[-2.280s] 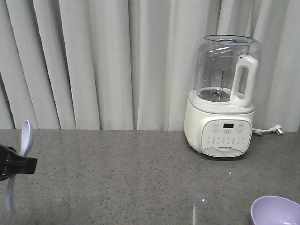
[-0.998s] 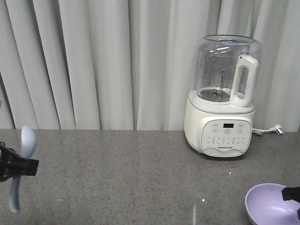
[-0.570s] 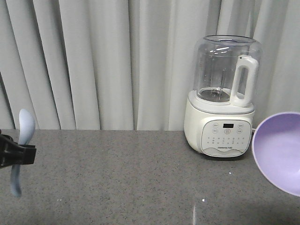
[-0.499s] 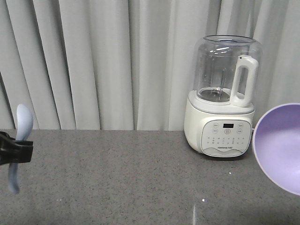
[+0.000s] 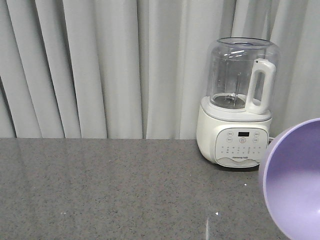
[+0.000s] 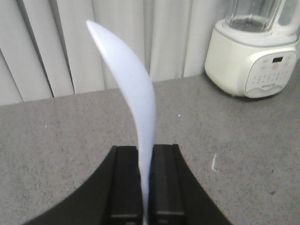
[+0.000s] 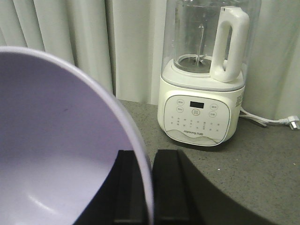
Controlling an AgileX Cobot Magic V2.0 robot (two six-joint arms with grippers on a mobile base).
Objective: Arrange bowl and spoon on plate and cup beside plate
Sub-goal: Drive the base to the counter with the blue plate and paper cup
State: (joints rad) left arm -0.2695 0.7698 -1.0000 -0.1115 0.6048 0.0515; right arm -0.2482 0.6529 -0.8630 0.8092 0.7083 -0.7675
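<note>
The bowl (image 7: 56, 140) hangs from the right jaws, which are clenched on its rim, one jaw inside the wall and one outside. It is tipped on edge, its hollow spreading left of the jaws and facing the wrist camera. In the front view it fills the lower right corner, apparently clear of the table (image 5: 125, 190), though its lower edge is cut off.

Beyond these jaws and a little to their right stands a cream blender (image 7: 201, 108) with a clear jug and a white handle. Its cord (image 7: 262, 120) trails right along the table to a plug.

The spoon (image 6: 140, 93) stands upright in the left jaws, which grasp it tightly low on its length. The rest of it rises from between them and curves up to the left. The blender sits well ahead of these jaws, off to their right. Pale pleated curtains (image 5: 100, 65) hang behind the table.
</note>
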